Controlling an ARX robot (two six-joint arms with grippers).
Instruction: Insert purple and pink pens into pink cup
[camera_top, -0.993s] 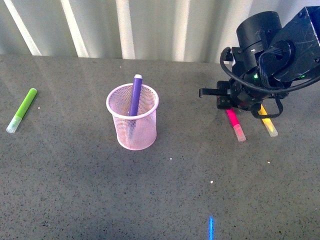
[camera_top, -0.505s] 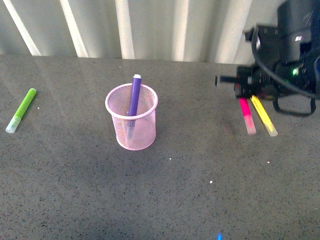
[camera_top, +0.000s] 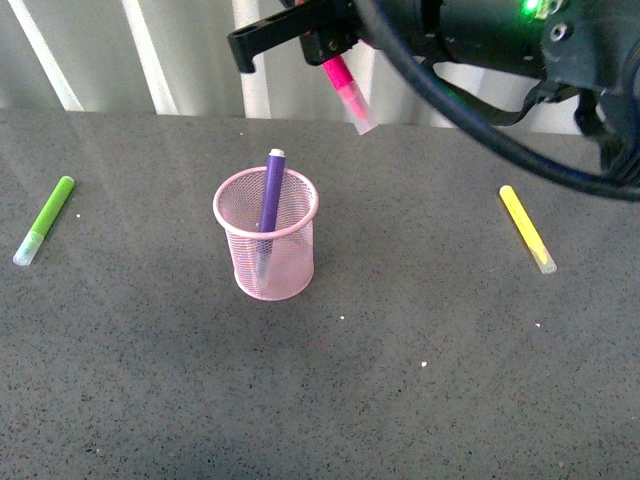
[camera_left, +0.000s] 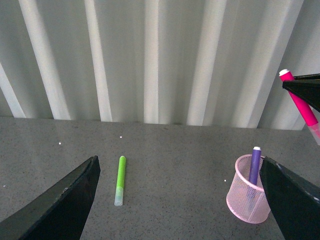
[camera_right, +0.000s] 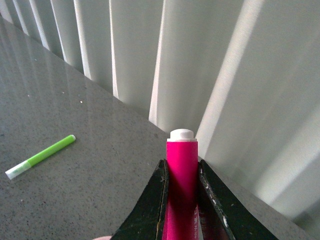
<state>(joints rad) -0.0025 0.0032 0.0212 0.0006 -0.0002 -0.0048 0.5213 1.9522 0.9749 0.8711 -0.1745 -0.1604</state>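
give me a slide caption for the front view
Right gripper holds the pink pen raised near the pink cup, which already holds the purple pen; green marker and yellow marker lie aside.

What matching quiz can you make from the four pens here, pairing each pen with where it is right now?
Things:
1. purple pen
2. pink pen
3. lime green pen
4. yellow pen

Places, by the front view:
A. lying on the table, right of the pink cup
B. standing inside the pink cup
C. held in the air by the right gripper, jaws shut on it
D. lying on the table, left of the pink cup

Pairs: 1-B, 2-C, 3-D, 4-A
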